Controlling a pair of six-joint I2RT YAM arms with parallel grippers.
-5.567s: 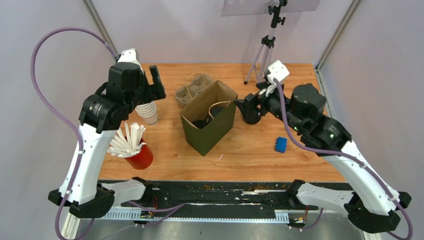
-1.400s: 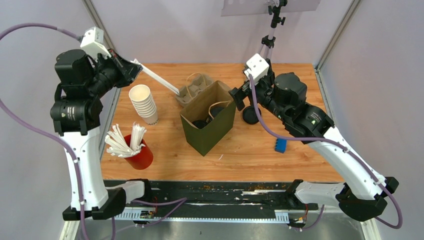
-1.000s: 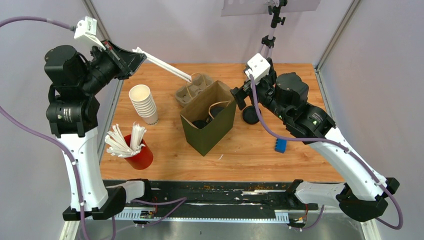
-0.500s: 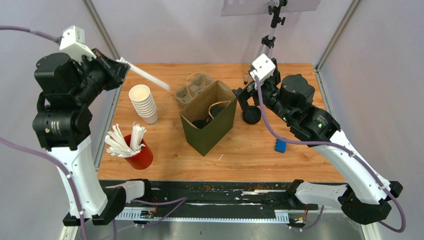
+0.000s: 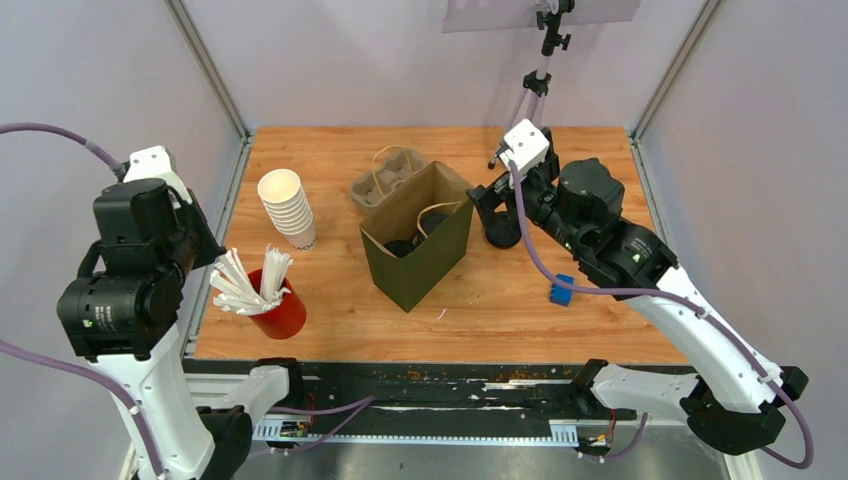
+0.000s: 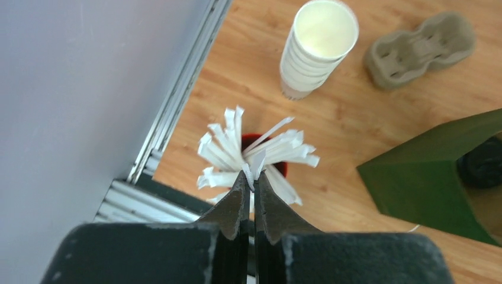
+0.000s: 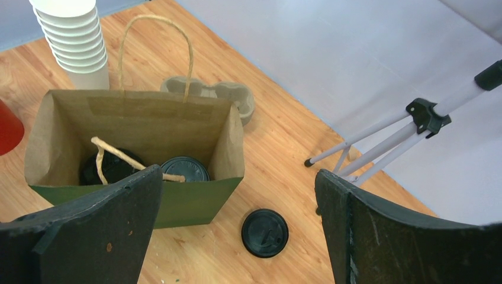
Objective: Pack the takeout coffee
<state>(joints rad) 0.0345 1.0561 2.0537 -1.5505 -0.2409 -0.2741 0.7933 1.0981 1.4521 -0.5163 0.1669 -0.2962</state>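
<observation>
Left pincer (image 6: pixel 250 176) pinched closed above red cup (image 6: pixel 282 170), right pincer (image 7: pixel 237 175) spread wide beside bag (image 7: pixel 177 207)

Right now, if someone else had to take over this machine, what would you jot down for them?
Left gripper: shut, above the red cup of white sticks; I cannot tell whether it pinches a stick.
Right gripper: wide open, empty, hovering by the paper bag.
Coffees: both stand inside the bag with only their black lids showing, first coffee and second coffee.
Done: both coffees are bagged.
Left: probably little. A loose black lid lies on the table beside the bag, and the cardboard carrier sits unused behind it.
</observation>
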